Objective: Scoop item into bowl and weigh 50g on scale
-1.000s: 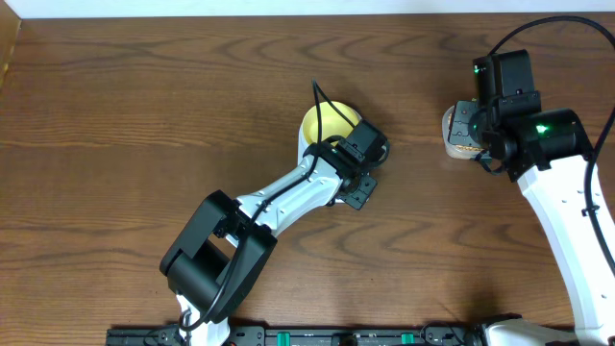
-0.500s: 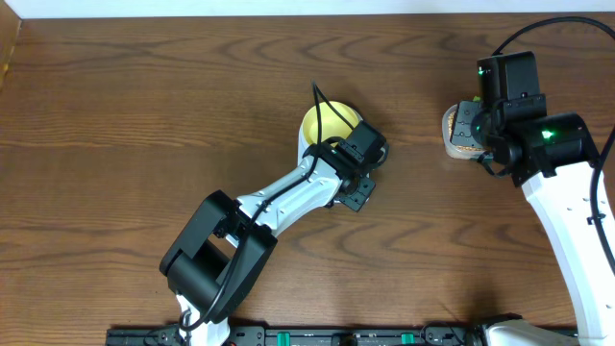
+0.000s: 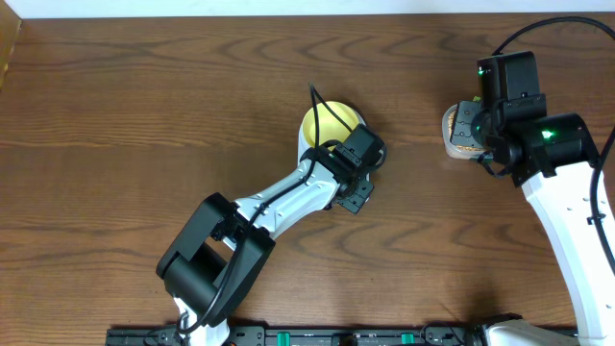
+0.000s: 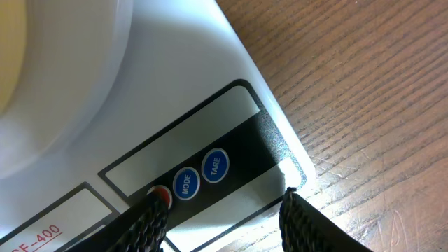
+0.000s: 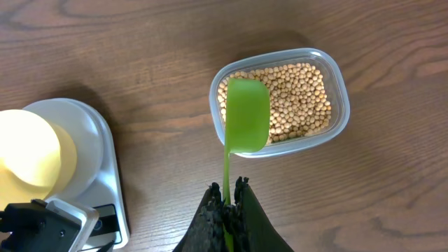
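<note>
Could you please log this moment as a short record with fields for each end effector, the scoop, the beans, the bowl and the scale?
left end effector: open, above the scale's button panel, near the TARE button
right end effector: shut on the green scoop's handle
green scoop: over the clear tub, no beans showing on it
beans: in the clear tub
bowl: on the scale, contents unclear
scale: on the table

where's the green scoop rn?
Right wrist view: the green scoop is held by the right gripper, jaws shut on its handle, spoon end over the left part of the clear tub of beans, right of the scale.
</note>
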